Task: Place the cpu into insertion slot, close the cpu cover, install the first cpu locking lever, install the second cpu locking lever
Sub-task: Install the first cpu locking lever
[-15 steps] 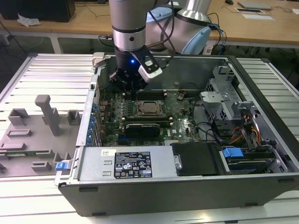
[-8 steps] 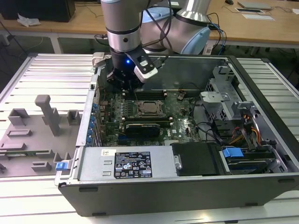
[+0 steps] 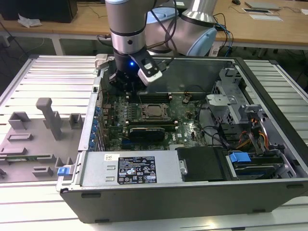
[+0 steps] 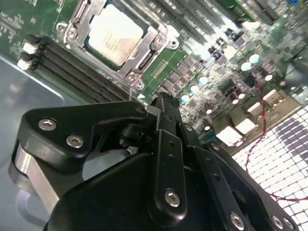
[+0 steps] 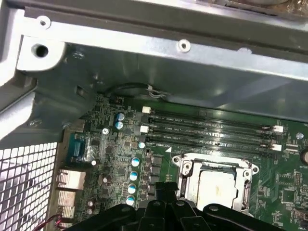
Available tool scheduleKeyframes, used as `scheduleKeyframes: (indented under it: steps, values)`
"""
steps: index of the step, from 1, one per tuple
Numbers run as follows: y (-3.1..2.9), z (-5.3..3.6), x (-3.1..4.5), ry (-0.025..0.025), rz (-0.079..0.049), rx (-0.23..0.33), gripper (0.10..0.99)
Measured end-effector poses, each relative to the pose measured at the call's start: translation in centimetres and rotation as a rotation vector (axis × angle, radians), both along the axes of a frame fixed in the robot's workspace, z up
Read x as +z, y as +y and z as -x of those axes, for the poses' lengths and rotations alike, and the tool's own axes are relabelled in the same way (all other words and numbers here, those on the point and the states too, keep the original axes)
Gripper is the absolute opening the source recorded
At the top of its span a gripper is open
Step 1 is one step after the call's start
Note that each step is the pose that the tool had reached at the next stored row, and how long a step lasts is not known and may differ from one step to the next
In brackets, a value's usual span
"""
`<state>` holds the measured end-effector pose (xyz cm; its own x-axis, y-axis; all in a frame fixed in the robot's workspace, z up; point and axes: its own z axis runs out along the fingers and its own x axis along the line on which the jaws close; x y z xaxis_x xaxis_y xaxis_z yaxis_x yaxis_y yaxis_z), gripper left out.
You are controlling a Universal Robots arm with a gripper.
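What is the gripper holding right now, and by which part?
Nothing: the gripper, jaws seemingly shut and empty, hangs above the motherboard; the cpu lies within the cpu cover.

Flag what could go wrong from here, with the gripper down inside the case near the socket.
The gripper hangs low over the board, close to the memory slots and capacitors; a sideways move could clip them.
The cover lies over the cpu, but I cannot tell whether it sits fully flat; pressing on it tilted might stress the cpu.
The case wall stands near the arm and could be struck on a wide swing.
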<state>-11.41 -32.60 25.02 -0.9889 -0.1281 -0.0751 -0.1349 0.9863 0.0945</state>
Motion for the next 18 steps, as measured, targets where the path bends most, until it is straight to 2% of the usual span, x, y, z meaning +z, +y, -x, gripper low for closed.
scheduleKeyframes:
  steps: [2, 4, 5, 7, 8, 9, 11, 16, 18]
  values:
    - [0.00, 0.02, 0.00, -0.0048, -0.040, 0.000, 0.106]
    - [0.00, 0.10, 0.00, -0.0082, -0.062, 0.000, 0.106]
    - [0.00, 0.30, -0.02, -0.0125, -0.077, 0.000, 0.106]
    - [0.00, 0.51, -0.03, -0.0159, -0.087, 0.000, 0.106]
    - [0.00, 0.61, -0.04, -0.0186, -0.097, 0.000, 0.106]
    - [0.00, 0.63, -0.04, -0.0220, -0.122, 0.000, 0.106]
    - [0.00, 0.63, -0.04, -0.0236, -0.152, 0.000, 0.106]
    - [0.00, 0.34, -0.04, -0.0233, -0.156, 0.000, 0.106]
    - [-0.06, -0.63, -0.05, -0.0206, -0.156, -0.001, 0.106]
